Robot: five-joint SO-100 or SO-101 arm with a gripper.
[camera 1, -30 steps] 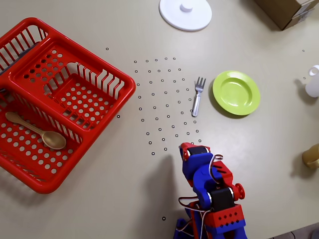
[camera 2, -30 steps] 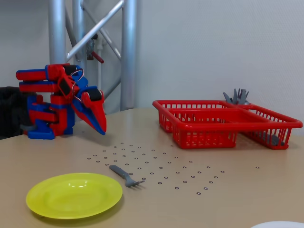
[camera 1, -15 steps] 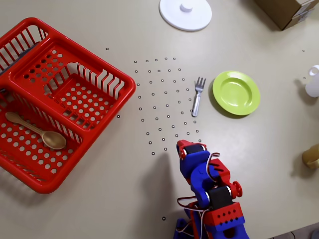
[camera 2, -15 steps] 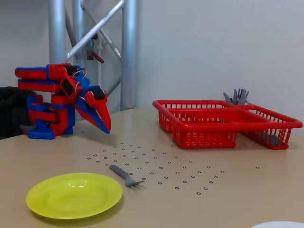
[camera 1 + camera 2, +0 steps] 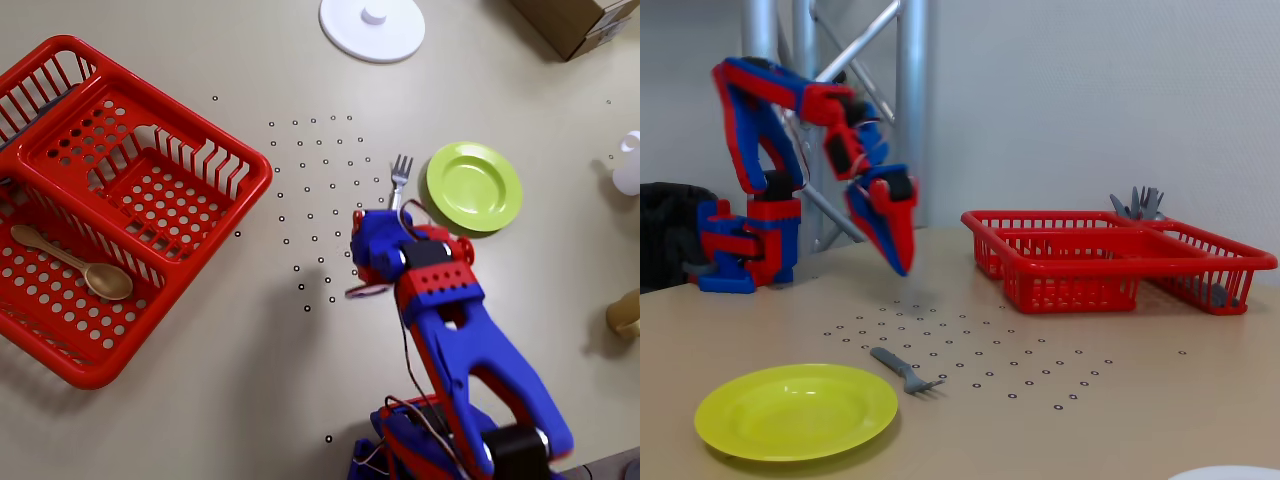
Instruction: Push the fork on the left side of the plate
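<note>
The small silver fork (image 5: 400,172) lies on the dotted table area just left of the lime-green plate (image 5: 474,186) in the overhead view. The arm covers the lower end of its handle. My red and blue gripper (image 5: 362,232) hangs above the table just left of the fork's handle. In the fixed view the gripper (image 5: 902,266) points down with its fingers together in one point, holding nothing. It is well above and behind the fork (image 5: 905,368), which lies beside the plate (image 5: 795,410).
A red basket (image 5: 120,200) holding a wooden spoon (image 5: 70,262) fills the left of the overhead view. A white disc (image 5: 372,27) and a cardboard box (image 5: 580,20) sit at the far edge. Small objects (image 5: 628,165) stand at the right edge.
The arm has risen from its folded pose and reached forward over the table. The gripper now hangs beside the fork's handle. Fork and plate have not moved.
</note>
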